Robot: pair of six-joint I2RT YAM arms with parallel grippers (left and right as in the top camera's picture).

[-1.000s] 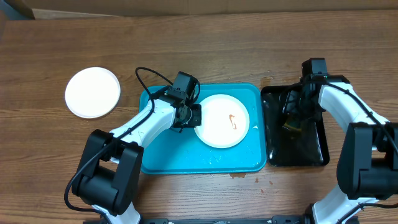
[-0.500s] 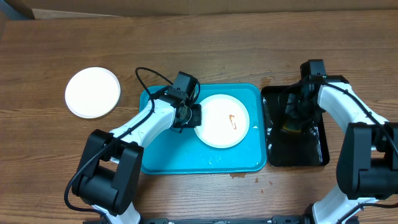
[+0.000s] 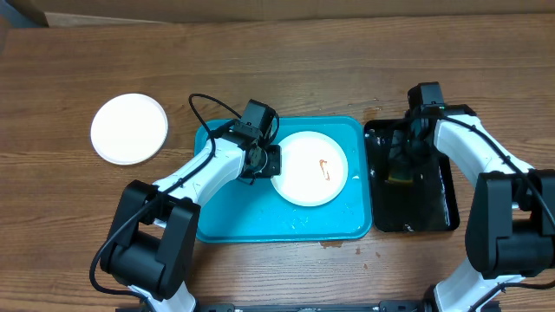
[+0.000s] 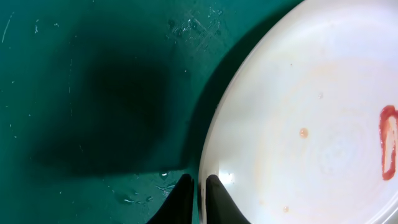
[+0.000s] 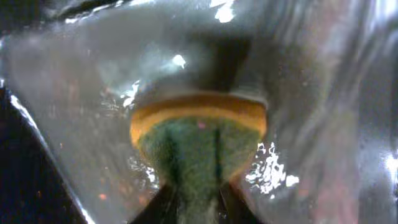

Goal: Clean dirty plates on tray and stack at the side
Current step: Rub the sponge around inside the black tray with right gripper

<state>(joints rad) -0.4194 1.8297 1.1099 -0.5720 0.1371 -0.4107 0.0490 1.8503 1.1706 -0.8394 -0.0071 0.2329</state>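
At far left, on the wooden table (image 3: 347,52), one clean plate (image 3: 129,128) is listed: white, set well apart from the tray. Whether others lie beneath it cannot be told.

At centre, the turquoise tray (image 3: 234,217) is wet in patches. One smeared plate (image 3: 310,167) lies flat in its right half, with a red sauce mark towards the plate's right side. The smeared plate's left rim is pinched by the left gripper (image 3: 271,163), its fingers pressed close.

At right, a black tray (image 3: 442,212) is glossy and wet-looking. Low inside it, a yellow-and-green sponge (image 5: 199,137) is nipped by the right gripper (image 5: 196,208).

Progress, as judged: one plate is cleaned and set aside, while the smeared plate is yet to be wiped and stacked.

Surface: dark wood grain, with a few spots just in front of the turquoise tray.

Room: a pale brown strip runs along the far edge, and nothing more is shown.
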